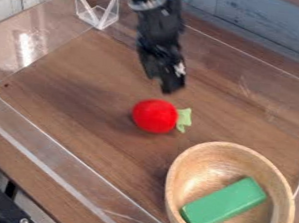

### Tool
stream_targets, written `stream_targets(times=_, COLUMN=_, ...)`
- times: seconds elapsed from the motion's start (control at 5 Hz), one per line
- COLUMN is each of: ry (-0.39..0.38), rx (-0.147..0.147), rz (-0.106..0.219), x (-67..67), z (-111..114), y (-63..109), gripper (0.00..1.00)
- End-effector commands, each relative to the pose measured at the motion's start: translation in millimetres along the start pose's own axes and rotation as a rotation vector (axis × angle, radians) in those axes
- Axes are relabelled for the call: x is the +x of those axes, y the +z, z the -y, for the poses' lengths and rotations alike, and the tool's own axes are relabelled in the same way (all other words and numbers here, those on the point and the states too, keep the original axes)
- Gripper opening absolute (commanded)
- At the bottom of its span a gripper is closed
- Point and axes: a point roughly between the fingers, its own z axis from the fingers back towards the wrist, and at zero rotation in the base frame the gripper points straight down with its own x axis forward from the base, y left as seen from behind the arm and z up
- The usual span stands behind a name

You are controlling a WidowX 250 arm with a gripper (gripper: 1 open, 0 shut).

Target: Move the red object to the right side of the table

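The red object (pixel 153 116) sits near the middle of the table (pixel 75 86), with bare brown wood all around it and low clear walls (pixel 40 32) at the edges. A wooden bowl (pixel 231 193) with a green block (pixel 223 204) in it sits at the lower right. My gripper (pixel 167 77) hangs just above the red object, wide open, holding nothing.

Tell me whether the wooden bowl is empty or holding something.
Holding something. The wooden bowl at the table's near right corner has a green block lying flat inside it; the red object sits outside on the tabletop.
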Motion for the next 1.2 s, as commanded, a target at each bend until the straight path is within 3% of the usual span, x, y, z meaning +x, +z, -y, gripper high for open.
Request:
stream_targets(times=0.0, ry=-0.043, rx=0.007, rz=0.022, x=-3.2, z=-9.2, y=-10.0, gripper=1.0)
stream_targets(times=0.2, ry=-0.061, rx=0.002, rz=-0.008, x=-6.6, z=-15.2, y=-17.0, gripper=1.0)
stream_targets(times=0.4, ry=-0.063, rx=0.001, rz=-0.037, x=-10.0, z=-20.4, y=-23.7, gripper=0.0)
stream_targets(times=0.6, ry=-0.047, rx=0.027, rz=-0.108, x=-1.4, z=-13.8, y=-13.3, gripper=0.0)
stream_targets(times=0.8, ry=-0.011, rx=0.051, rz=-0.152, x=25.7, z=11.0, y=4.6, gripper=0.0)
stream_targets(times=1.0, ry=0.01, rx=0.058, rz=-0.157, x=51.3, z=43.6, y=-2.7, gripper=0.0)
